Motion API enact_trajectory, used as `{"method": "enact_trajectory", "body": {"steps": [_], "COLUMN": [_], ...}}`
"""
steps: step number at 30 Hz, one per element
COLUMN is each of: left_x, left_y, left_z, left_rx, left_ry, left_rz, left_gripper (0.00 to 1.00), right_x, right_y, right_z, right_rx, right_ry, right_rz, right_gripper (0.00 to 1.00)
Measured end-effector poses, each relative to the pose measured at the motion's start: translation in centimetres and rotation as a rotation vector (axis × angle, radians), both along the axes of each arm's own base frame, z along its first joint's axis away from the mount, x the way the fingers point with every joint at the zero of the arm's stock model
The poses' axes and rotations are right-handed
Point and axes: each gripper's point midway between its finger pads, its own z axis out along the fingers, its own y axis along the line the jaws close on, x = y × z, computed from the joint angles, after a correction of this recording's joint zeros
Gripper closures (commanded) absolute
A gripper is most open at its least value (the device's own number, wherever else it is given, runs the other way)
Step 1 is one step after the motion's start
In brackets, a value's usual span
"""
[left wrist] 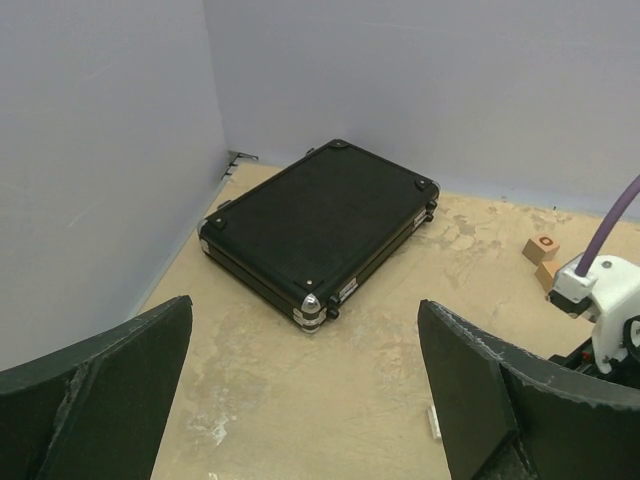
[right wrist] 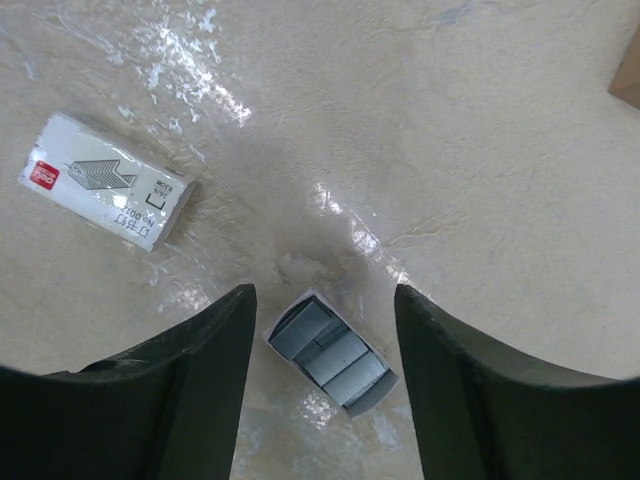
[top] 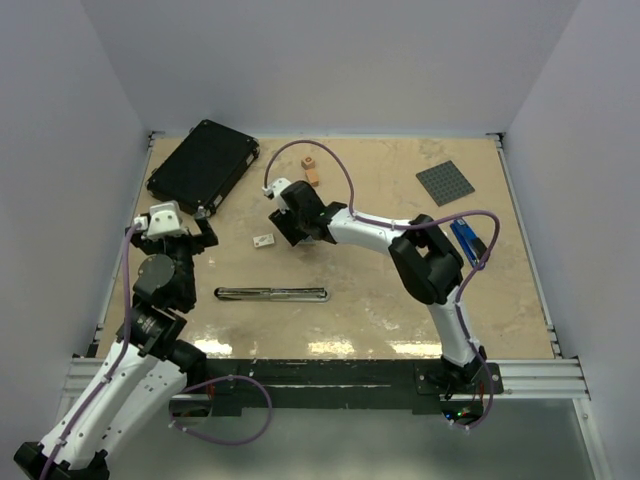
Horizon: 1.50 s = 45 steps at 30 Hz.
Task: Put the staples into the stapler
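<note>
The stapler (top: 271, 293) lies opened out flat, silver and black, on the table's near middle. The staples (right wrist: 333, 354) are grey blocks in a small white paper tray on the table, seen in the right wrist view. My right gripper (right wrist: 322, 300) is open, with a finger on each side of the tray and a gap to it on both sides. In the top view that gripper (top: 288, 228) covers the staples. My left gripper (left wrist: 305, 305) is open and holds nothing; it hovers at the left (top: 185, 232), facing the black case.
A black case (top: 205, 165) lies at the back left. A white staple box sleeve (right wrist: 108, 195) sits left of the right gripper. Small wooden blocks (top: 311, 170), a grey studded plate (top: 445, 183) and a blue stapler (top: 465, 240) lie further back and right.
</note>
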Motion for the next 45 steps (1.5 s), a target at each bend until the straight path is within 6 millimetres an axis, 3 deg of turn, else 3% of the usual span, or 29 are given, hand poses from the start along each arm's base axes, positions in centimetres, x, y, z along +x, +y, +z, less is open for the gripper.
{"method": "enact_trajectory", "body": {"steps": [5,16,28,31,34,41,45], "left_x": [0.3,0.8,1.1,1.2,1.3,1.4,1.4], "left_y": [-0.1,-0.8,-1.2,-1.2,-1.3,-1.4,-1.4], "left_z": [-0.2,-0.8,-1.2,-1.4,-1.6,-1.8,-1.8], "left_rx": [0.0,0.009,0.017,0.021,0.024,0.029,0.029], "left_ry": [0.008,0.034,0.049,0.057,0.066,0.075,0.075], "left_rz": [-0.008,-0.043,-0.062,-0.063,-0.068,-0.074,-0.073], "left_gripper": [0.01,0.02,0.03,0.03,0.03,0.03,0.03], "right_x": [0.4,-0.1,-1.6,-2.4,-3.1,-2.6,-2.1], "right_y": [0.5,1.1,0.6,-0.3,-1.0,-1.3,-2.2], "right_z": [-1.4,-2.3,-3.1,-2.9,-1.7,4.0,4.1], "right_rx": [-0.019,-0.022,-0.069,-0.087,-0.093,-0.05,-0.081], "right_ry": [0.024,0.065,0.107,0.121,0.126,0.044,0.035], "right_rz": [0.002,0.048,0.132,0.14,0.145,0.133,0.143], "right_gripper": [0.5,0.66,0.67,0.67,0.67,0.69,0.72]}}
